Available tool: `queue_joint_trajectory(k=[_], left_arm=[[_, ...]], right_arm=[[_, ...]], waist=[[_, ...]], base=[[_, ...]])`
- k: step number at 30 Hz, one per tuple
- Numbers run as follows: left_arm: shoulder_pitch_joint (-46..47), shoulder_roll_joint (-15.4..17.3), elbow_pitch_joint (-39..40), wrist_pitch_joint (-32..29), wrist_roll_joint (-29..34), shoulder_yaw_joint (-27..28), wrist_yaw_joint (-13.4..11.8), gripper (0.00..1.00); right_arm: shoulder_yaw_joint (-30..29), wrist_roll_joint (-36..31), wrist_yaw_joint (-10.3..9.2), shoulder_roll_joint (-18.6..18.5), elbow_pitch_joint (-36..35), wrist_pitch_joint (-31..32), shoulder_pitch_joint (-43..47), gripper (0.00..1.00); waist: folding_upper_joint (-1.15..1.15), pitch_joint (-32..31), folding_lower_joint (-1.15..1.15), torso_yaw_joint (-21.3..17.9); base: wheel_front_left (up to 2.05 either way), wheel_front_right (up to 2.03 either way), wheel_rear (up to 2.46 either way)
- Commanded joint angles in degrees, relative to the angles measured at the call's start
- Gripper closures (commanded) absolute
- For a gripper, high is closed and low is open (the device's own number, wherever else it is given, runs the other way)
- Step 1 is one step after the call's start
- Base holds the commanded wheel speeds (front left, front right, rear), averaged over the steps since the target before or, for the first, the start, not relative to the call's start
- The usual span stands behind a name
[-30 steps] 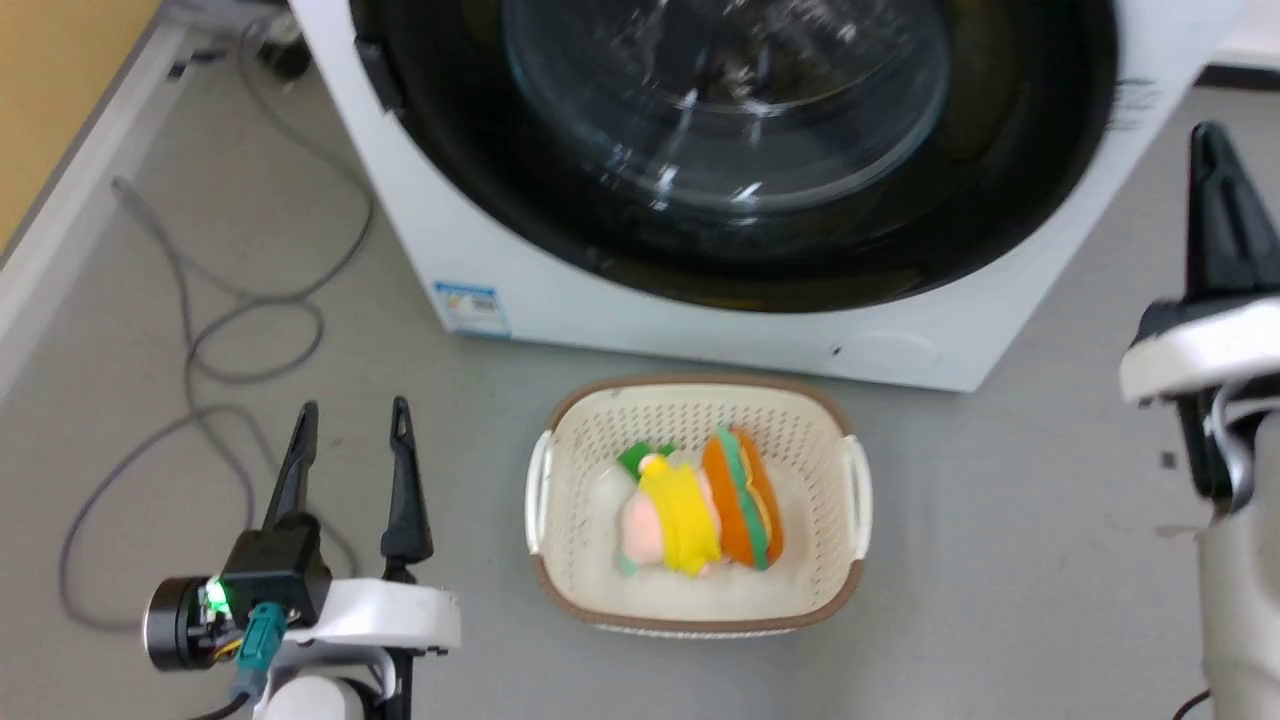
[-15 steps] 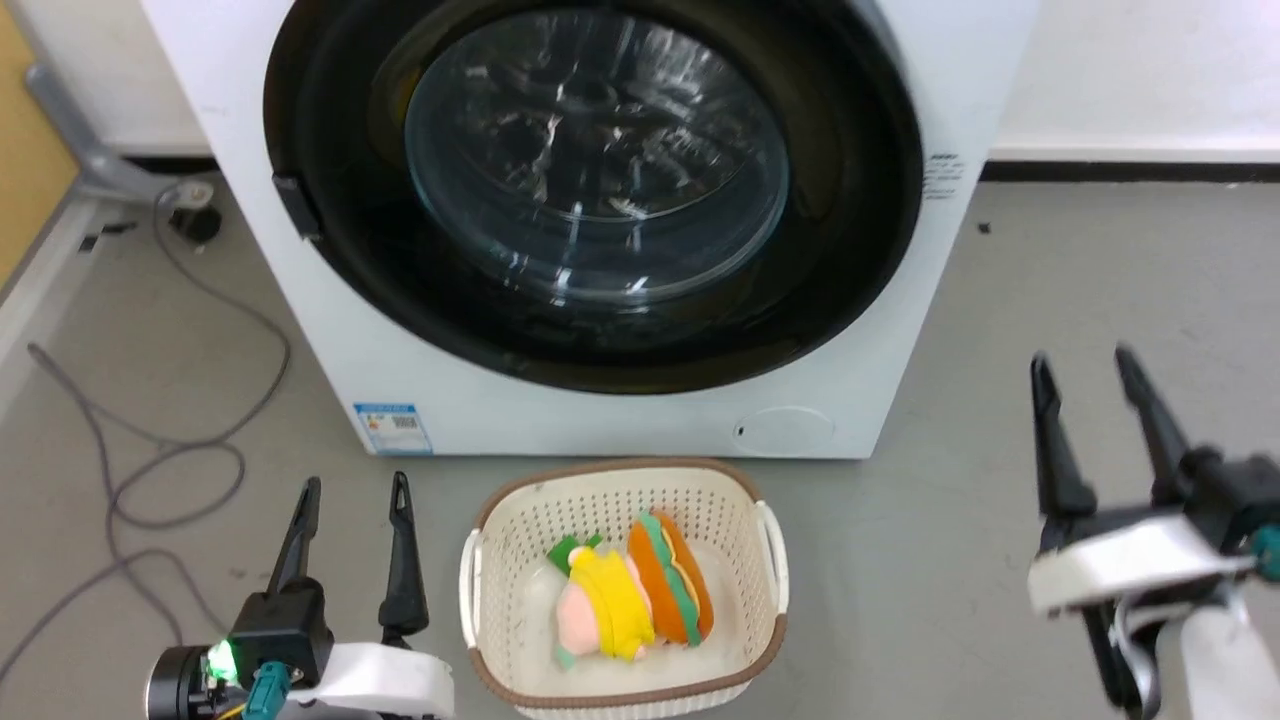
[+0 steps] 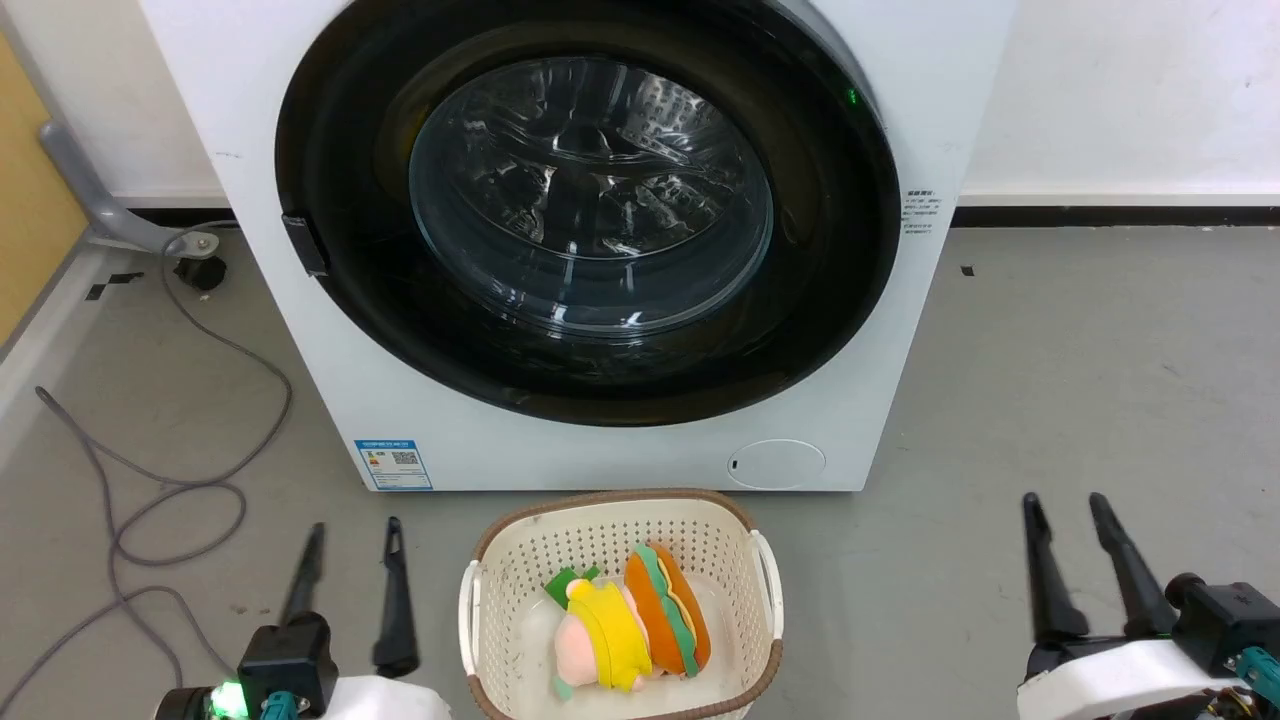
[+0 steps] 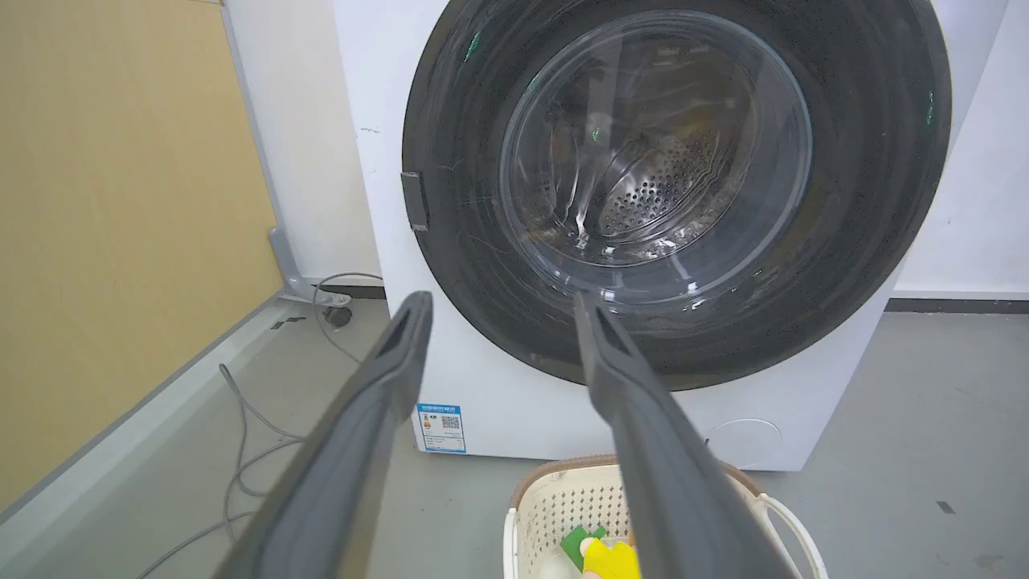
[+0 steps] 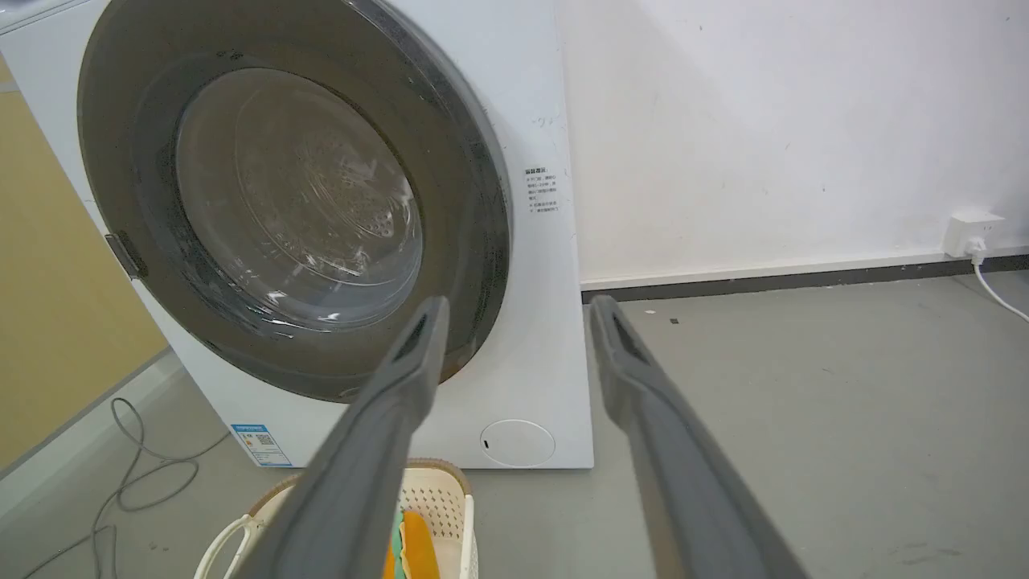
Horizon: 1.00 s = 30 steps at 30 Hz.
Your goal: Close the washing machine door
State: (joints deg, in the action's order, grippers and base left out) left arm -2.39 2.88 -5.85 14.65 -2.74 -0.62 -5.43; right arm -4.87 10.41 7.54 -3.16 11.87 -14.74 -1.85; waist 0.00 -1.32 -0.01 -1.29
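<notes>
The white washing machine (image 3: pixel 930 330) stands ahead of me on the grey floor. Its round glossy black door (image 3: pixel 820 300) lies flat against the front, and the steel drum shows through the clear glass window (image 3: pixel 590 200). My left gripper (image 3: pixel 350 535) is low at the left, open and holding nothing. Low at the right, my right gripper (image 3: pixel 1062 508) is open too, well away from the door. The left wrist view looks between my open fingers (image 4: pixel 386 386) at the door (image 4: pixel 876 201). From the right wrist the door (image 5: pixel 474 209) appears at an angle, left of the fingers (image 5: pixel 635 378).
A cream perforated basket (image 3: pixel 480 600) with plush toys (image 3: pixel 630 625) sits on the floor just before the machine, between my grippers. Grey cables (image 3: pixel 190 490) loop over the floor at the left beside a yellow wall (image 3: pixel 30 240). Bare floor (image 3: pixel 1090 370) lies to the right.
The camera has tilted up and back, so more of the door and machine front now show. My right gripper has dropped from high at the right edge to low right.
</notes>
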Motion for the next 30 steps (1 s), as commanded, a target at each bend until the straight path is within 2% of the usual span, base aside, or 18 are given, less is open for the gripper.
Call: queue_joint_trajectory(k=[1, 30], left_arm=[[0.0, 0.0, 0.0, 0.0, 0.0, 0.0, 0.0, 1.00], [0.5, 0.0, 1.3, -3.2, 0.6, 0.0, 1.2, 1.00]], right_arm=[[0.0, 0.0, 0.00, 0.0, 0.0, 0.0, 0.0, 1.00], [1.0, -2.2, -0.01, 0.1, -2.5, 3.2, 0.4, 1.00]], waist=[[0.00, 0.0, 0.01, 0.0], [0.00, 0.3, 0.01, 0.3]], base=[[0.00, 0.00, 0.00], [0.00, 0.00, 0.00]])
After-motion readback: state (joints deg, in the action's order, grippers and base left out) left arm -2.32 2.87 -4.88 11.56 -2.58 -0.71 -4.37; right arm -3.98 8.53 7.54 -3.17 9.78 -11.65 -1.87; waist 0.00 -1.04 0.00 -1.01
